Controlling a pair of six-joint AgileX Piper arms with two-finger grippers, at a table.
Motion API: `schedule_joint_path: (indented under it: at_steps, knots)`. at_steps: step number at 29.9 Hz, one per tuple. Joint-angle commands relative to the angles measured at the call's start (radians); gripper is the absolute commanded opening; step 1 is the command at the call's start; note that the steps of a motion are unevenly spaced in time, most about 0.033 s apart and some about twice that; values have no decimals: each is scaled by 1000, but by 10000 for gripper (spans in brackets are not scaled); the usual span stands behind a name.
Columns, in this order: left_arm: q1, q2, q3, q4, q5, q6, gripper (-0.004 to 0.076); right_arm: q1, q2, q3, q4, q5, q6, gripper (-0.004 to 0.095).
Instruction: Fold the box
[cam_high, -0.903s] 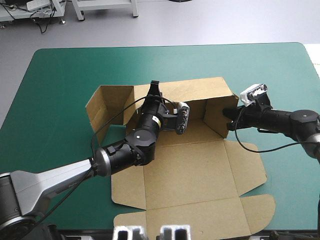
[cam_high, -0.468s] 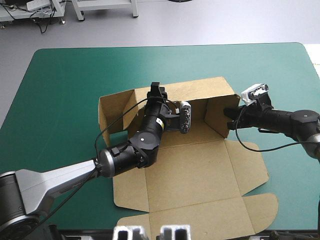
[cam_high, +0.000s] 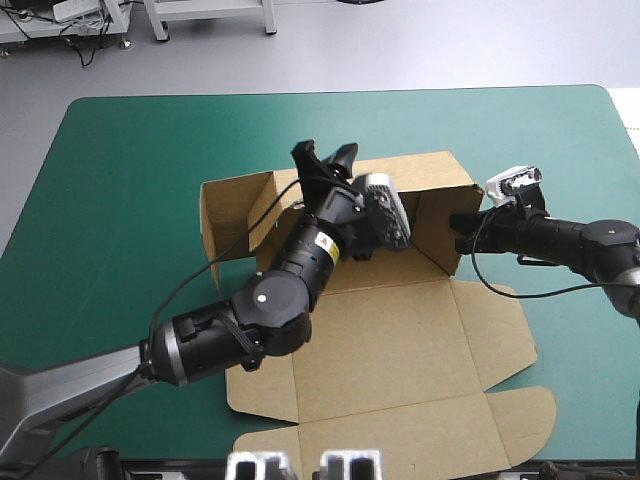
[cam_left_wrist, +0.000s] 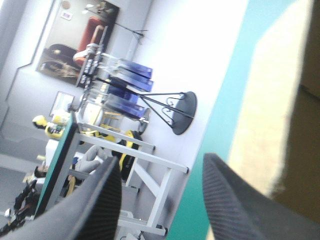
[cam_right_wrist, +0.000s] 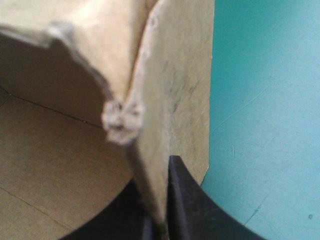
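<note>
Your right claw (cam_high: 458, 232) pinches the box (cam_high: 400, 340) wall nearest the desk's (cam_high: 130, 150) right edge. Your left claw (cam_high: 326, 152) (spread wide) hovers over the back wall.

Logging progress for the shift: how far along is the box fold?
Done: on the box, the far wall and both side walls stand raised. In hand: the right gripper is shut on the right side wall; the left gripper hovers open above the far wall. Left: the near panels lie flat.
</note>
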Motion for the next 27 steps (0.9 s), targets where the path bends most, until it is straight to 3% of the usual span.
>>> schedule_joint_path:
  at_steps: [1, 5, 8, 11, 17, 21, 27]
  knots:
    - [57, -69, -109, 92, 46, -68, 228, -3, -20, -18, 17, 0, 46, -5]
    - [209, -89, -194, 60, 46, -131, -13, 0, -34, -20, 17, 15, 79, -4]
    - [338, -96, -253, -58, 40, -129, -2, 28, -60, -38, 1, -5, 119, -3]
    - [476, -95, -297, -252, 33, -83, -1, 92, -81, -98, -102, -34, 258, -3]
    - [802, -100, -324, -871, 55, 215, -2, 249, -81, -269, -562, -30, 724, -3]
    - [1026, -98, -324, -1273, 153, 420, -2, 299, -75, -408, -760, 86, 945, -3]
    - [1284, -89, -324, -1592, 363, 584, -2, 303, -19, -573, -858, 296, 1074, -4]
